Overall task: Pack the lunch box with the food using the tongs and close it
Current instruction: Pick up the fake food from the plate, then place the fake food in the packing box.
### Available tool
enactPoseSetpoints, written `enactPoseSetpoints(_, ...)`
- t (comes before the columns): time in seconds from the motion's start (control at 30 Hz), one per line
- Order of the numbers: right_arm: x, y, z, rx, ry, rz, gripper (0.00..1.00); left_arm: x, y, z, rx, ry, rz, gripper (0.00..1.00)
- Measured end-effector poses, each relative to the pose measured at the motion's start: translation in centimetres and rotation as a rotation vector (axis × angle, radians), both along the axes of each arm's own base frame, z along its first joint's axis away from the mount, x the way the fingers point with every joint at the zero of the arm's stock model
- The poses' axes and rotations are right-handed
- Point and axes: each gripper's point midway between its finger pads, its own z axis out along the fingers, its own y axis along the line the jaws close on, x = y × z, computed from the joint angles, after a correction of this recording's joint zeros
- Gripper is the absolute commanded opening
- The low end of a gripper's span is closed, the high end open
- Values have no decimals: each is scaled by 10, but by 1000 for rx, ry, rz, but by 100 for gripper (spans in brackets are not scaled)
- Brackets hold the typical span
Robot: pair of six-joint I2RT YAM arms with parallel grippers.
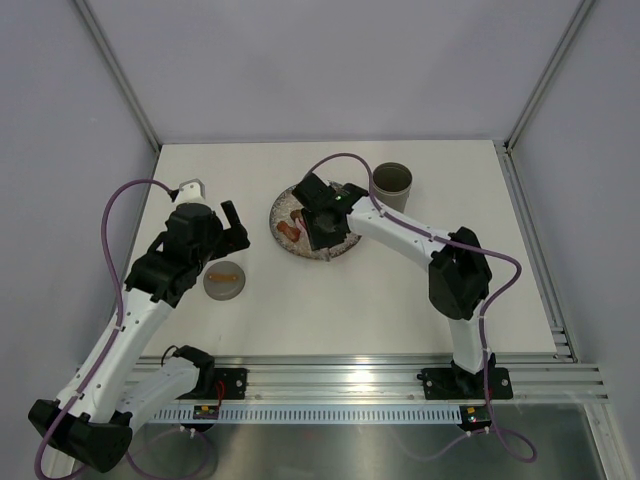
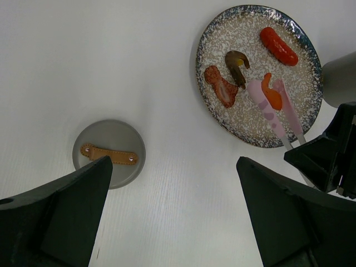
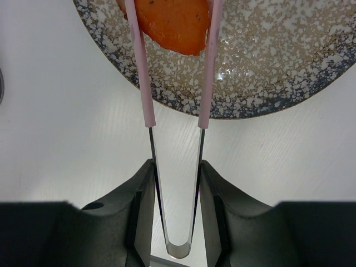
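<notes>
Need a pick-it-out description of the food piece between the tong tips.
Find the speckled plate near the table's middle. On it, the pink tongs straddle one bright orange chunk. Its neighbours, a red sausage, a dark brown curl and a reddish-brown slab, lie outside the tips.

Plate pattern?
The plate is speckled beige with a dark bluish rim; left wrist view shows it best.

Tongs (image 3: 139, 55): pale pink arms on a metal sprung bend, partly squeezed. An orange food piece (image 3: 169, 22) sits between the arms, touching both. A brown curved piece (image 2: 237, 65) and a reddish-brown piece (image 2: 221, 86) lie just beside one tip. A red sausage (image 2: 279, 45) lies beyond the tips, apart. Lunch box (image 1: 392, 186): grey-olive canister, upright, mouth open, off the tongs' other side.
</notes>
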Motion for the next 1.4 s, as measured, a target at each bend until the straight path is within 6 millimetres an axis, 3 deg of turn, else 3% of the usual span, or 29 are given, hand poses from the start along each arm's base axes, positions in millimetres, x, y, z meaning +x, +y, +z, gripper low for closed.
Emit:
enactPoseSetpoints(0.2,4,-5,17,-2,-25,11,0,0,0,0,0,-1,1,99)
enactPoseSetpoints(0.37,19,-25,46,7,-70,-15,0,0,0,0,0,-1,2,99)
enactPoseSetpoints(0.67,58,-107,123,45,-229,-184,0,0,0,0,1,0,2,99)
enactPoseSetpoints(0.8,67,-149,143,51,-273,-270,0,0,0,0,0,-1,2,99)
enactPoseSetpoints(0.93,70,-181,142,24,-282,-333,0,0,0,0,1,0,2,99)
enactPoseSetpoints(1.07,70,-199,125,-7,-252,-360,0,0,1,-1,2,2,3,99)
enactPoseSetpoints(1.2,66,-207,107,-37,-212,-365,0,0,1,-1,2,2,3,99)
enactPoseSetpoints(1.4,64,-203,95,-27,-186,-349,0,0,1,-2,5,5,4,99)
